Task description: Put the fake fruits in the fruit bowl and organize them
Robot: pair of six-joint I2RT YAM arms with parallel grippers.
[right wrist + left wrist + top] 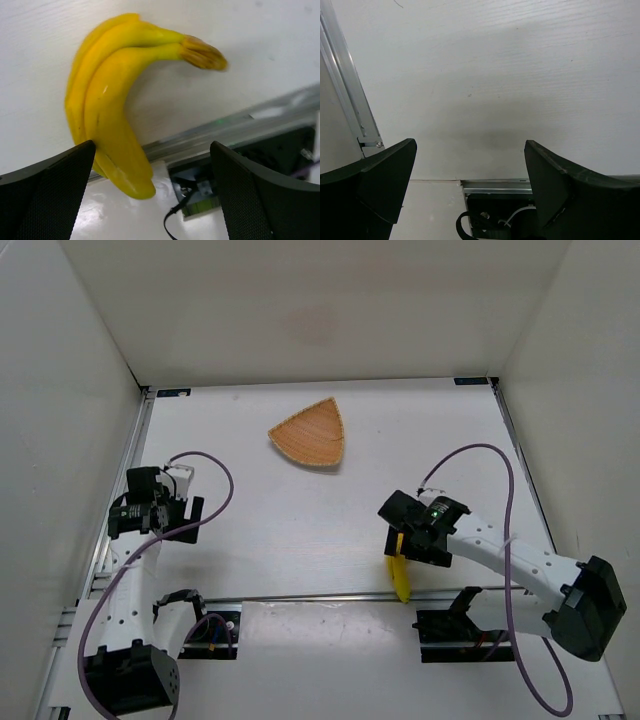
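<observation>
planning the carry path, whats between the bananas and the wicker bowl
In the top external view, only bare white table lies between them, apart from the right tool hanging over the far end of the bananas.

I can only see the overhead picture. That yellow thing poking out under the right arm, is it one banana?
Observer: The right wrist camera shows a bunch, at least two bananas joined at one brownish stem.
Operator: Is the arm gripping it?
Observer: No. The right pincer is open, and the bunch lies unclamped on the table in front of it.
Operator: What about the other arm?
Observer: Its wrist camera shows the left pincer open too, with nothing between its fingers.
</observation>
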